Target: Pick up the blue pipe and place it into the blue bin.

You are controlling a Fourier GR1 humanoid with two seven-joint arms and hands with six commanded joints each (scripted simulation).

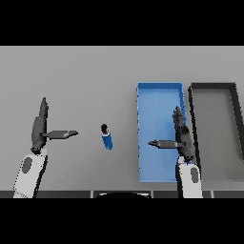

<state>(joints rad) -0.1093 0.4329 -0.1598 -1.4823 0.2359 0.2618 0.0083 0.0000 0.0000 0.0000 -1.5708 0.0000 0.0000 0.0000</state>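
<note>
A short blue pipe [107,137] with a dark end cap lies on the grey table, between my two hands. To its right stands the blue bin [152,95], a long rectangular tray with nothing in it. My right hand [182,136] hovers over the bin's right side, fingers straight and thumb pointing left. My left hand [39,128] is at the left, open too, its thumb pointing toward the pipe with a clear gap between them.
A dark grey bin [214,88] stands right beside the blue bin, at the right edge of the table. The table's front edge runs just below both forearms.
</note>
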